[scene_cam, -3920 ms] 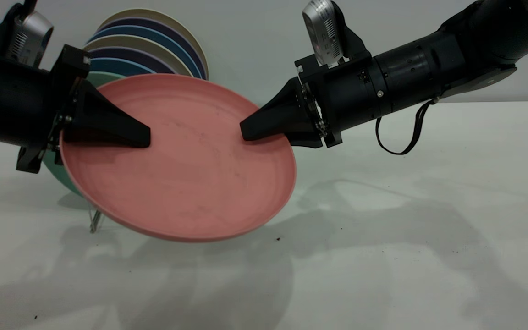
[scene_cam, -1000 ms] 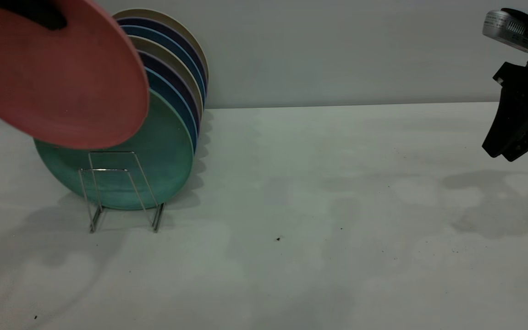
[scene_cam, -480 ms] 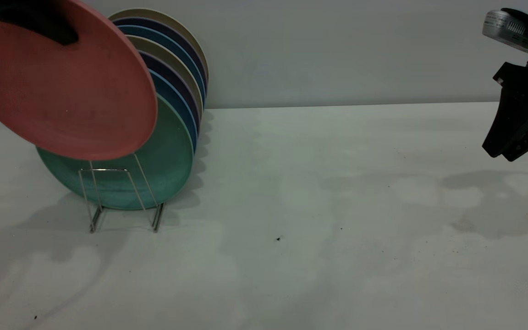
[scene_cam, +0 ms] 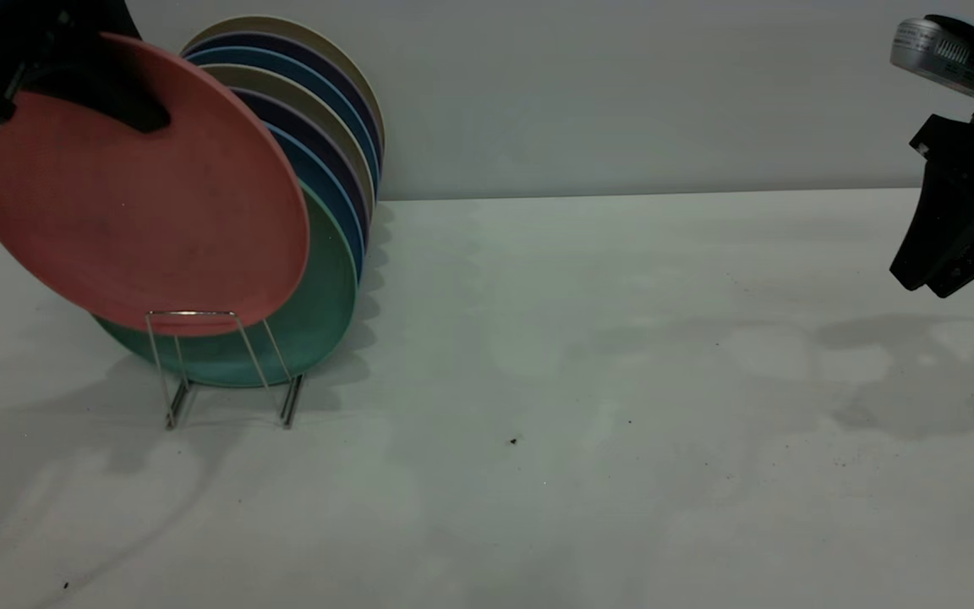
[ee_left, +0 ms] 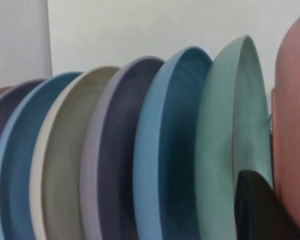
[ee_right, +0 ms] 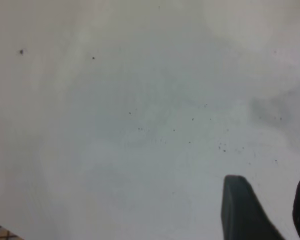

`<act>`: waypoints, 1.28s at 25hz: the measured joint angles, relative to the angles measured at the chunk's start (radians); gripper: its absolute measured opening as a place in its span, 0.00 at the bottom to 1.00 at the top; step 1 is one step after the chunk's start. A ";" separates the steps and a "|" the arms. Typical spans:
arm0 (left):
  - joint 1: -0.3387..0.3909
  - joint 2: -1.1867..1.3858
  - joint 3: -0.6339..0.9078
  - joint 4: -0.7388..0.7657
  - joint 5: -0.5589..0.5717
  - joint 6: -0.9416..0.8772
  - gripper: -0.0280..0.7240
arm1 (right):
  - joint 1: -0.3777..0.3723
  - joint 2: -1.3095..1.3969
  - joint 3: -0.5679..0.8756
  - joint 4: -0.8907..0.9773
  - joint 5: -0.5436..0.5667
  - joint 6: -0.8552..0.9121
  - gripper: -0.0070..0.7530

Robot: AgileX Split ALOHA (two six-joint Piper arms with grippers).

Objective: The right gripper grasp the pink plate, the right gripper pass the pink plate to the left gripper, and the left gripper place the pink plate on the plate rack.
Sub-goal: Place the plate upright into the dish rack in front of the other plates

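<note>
At the near end of the plate rack, by the table's left edge, the pink plate hangs tilted: round, matte salmon, faintly dark-smudged, its lower rim at the front wire loop, just ahead of the teal-green plate. The left gripper is clamped on its upper rim (one black finger across the face). Behind stand blue, purple and beige plates. The right gripper hangs over the right edge, fingers apart

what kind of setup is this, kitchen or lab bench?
Likely a lab bench: bare white table and blank wall, a wire plate rack of coloured plates, the left gripper holding the pink plate, right gripper parked.
</note>
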 joint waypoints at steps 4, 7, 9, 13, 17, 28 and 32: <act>0.000 0.021 0.000 -0.017 -0.007 -0.018 0.20 | 0.000 0.000 0.000 0.000 -0.001 0.000 0.37; 0.000 0.038 0.000 -0.024 -0.010 -0.039 0.20 | 0.000 0.000 0.000 0.000 -0.001 0.000 0.37; 0.000 0.046 0.000 -0.024 -0.010 -0.046 0.20 | 0.000 0.000 0.000 0.000 -0.001 0.000 0.37; 0.000 0.053 0.000 -0.023 -0.010 -0.048 0.21 | 0.000 0.000 0.000 0.000 -0.001 0.000 0.37; 0.000 0.054 0.000 -0.023 -0.009 -0.051 0.31 | 0.000 0.000 0.000 0.000 -0.001 0.000 0.37; 0.000 0.054 0.000 -0.018 -0.003 -0.105 0.45 | 0.000 0.000 0.000 0.000 -0.001 0.000 0.37; 0.000 0.054 0.000 -0.018 0.000 -0.182 0.50 | 0.000 0.000 0.000 0.000 -0.001 0.000 0.37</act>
